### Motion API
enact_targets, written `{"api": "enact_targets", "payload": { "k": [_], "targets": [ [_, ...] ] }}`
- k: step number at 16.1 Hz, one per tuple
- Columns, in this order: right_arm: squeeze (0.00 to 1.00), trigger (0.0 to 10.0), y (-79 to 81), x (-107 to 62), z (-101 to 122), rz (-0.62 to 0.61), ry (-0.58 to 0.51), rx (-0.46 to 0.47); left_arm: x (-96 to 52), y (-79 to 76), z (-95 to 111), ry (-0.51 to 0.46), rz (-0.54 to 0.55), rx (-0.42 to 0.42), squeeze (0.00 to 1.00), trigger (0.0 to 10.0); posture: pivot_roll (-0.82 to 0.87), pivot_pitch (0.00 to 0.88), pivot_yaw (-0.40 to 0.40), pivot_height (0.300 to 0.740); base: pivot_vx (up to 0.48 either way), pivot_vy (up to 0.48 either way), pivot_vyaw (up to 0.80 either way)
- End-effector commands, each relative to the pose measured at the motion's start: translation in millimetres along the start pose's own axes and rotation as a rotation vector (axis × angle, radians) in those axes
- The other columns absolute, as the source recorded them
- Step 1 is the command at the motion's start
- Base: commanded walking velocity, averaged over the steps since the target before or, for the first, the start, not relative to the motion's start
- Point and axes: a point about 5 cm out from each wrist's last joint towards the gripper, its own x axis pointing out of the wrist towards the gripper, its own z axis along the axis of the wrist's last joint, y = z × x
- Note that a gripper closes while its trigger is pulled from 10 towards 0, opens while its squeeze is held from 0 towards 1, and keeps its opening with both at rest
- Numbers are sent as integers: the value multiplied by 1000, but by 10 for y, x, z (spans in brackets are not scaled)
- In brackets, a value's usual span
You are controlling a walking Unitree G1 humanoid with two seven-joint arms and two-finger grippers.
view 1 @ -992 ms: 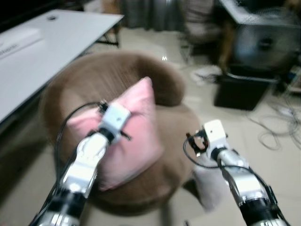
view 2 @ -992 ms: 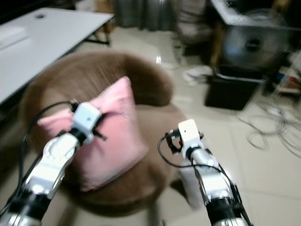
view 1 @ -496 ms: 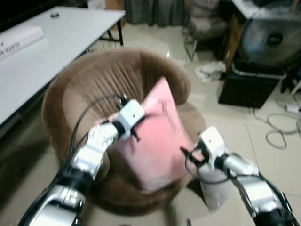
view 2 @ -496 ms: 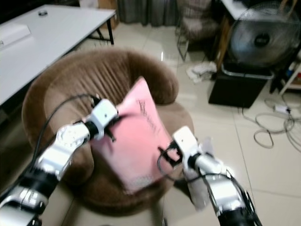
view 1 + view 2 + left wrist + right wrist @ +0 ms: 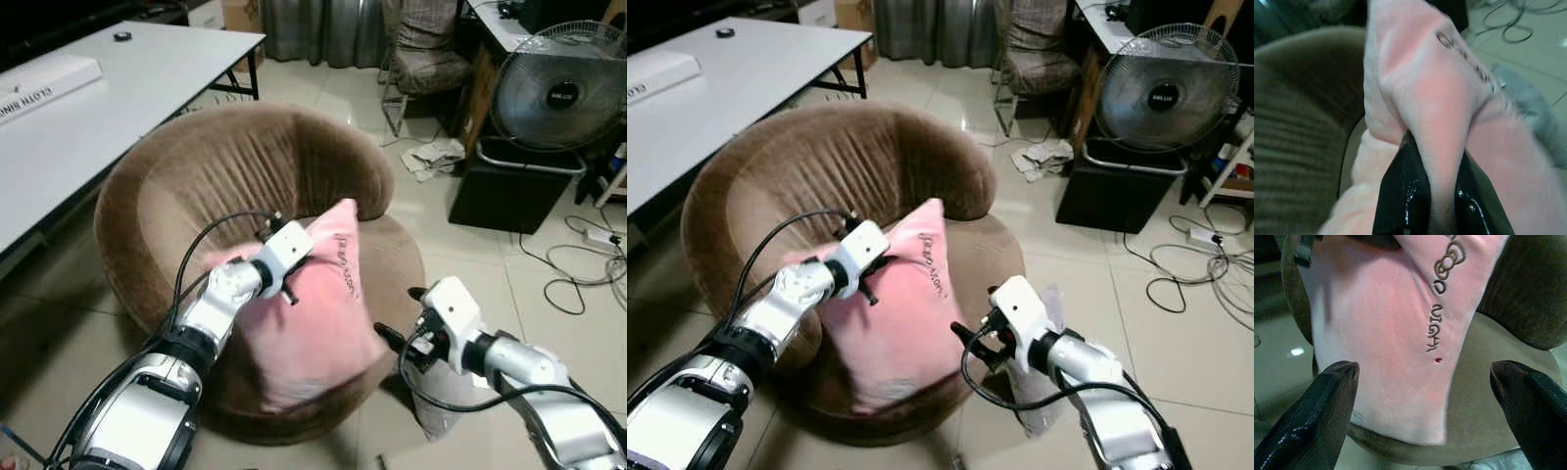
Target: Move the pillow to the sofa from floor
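Note:
The pink pillow (image 5: 313,323) with dark stitched lettering stands tilted on the seat of the round brown sofa (image 5: 225,166), its lower end near the seat's front edge. My left gripper (image 5: 1442,205) is shut on a fold at the pillow's upper left corner; its wrist (image 5: 284,250) sits against that corner. My right gripper (image 5: 400,315) hangs open just off the pillow's lower right side, apart from it. In the right wrist view the pillow (image 5: 1400,333) lies ahead between the spread black fingers (image 5: 1317,411).
A white table (image 5: 78,108) runs along the left. A fan (image 5: 558,88) on a black box (image 5: 495,191), cables (image 5: 578,264) on the tiled floor and a chair (image 5: 421,59) stand behind. A pale bag (image 5: 436,406) lies by the sofa's front right.
The view has shifted and sharpened. The pillow has come down lower onto the seat with my left gripper still on it. My right gripper has drawn back from its lower edge.

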Motion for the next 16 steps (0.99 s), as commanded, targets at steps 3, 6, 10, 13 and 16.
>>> {"api": "enact_targets", "payload": {
  "k": [3,6,10,13,16],
  "targets": [
    [0,10000,36,2,39,5,14,-36,-32,259,54,-6,149,80,0,10000,-84,0,4,740,0,0,0],
    [0,10000,64,42,78,7,13,-36,-55,360,39,29,205,140,0,10000,-101,0,4,740,0,0,0],
    [0,10000,112,118,110,59,44,-130,-27,504,190,48,269,234,0,10000,-178,0,52,740,0,0,0],
    [0,10000,171,146,111,70,54,-143,-13,575,294,37,314,273,0,10000,-196,0,68,740,0,0,0],
    [0,10000,230,147,84,64,61,-125,-13,619,361,16,337,274,0,10000,-183,0,65,740,0,0,0]
  ]
}}
